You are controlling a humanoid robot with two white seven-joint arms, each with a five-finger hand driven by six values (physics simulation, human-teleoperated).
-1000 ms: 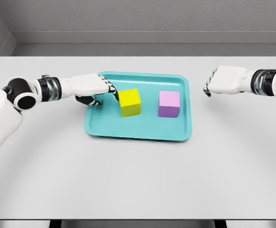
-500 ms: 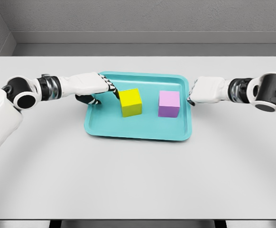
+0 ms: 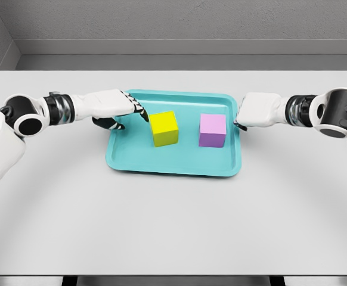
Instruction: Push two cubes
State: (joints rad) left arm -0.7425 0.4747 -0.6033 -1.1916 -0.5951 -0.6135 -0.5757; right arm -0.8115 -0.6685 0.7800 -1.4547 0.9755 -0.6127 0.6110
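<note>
no brand, label or writing readable anywhere. flat grey tabletop with shallow teal plastic tray at centre rear. glossy yellow cube inside tray, left half, slightly turned. matte lilac-purple cube inside tray, right half, square to tray edges, well apart from yellow one.

white left hand over tray's left rim, coming in from left on white arm with black joint rings. fingers loosely curled, not fully together, holding nothing; striped fingertips just beside yellow cube's upper left corner, touching or a hair off, cannot tell which. dark thumb tucked below palm over tray's left edge.

white right hand just outside tray's right rim, back of hand toward camera. fingers bent inward and down, grasping nothing; tips near tray's right edge, contact with rim unclear. clear gap between right hand and lilac-purple cube.

both cubes upright, flat on tray floor.
</note>
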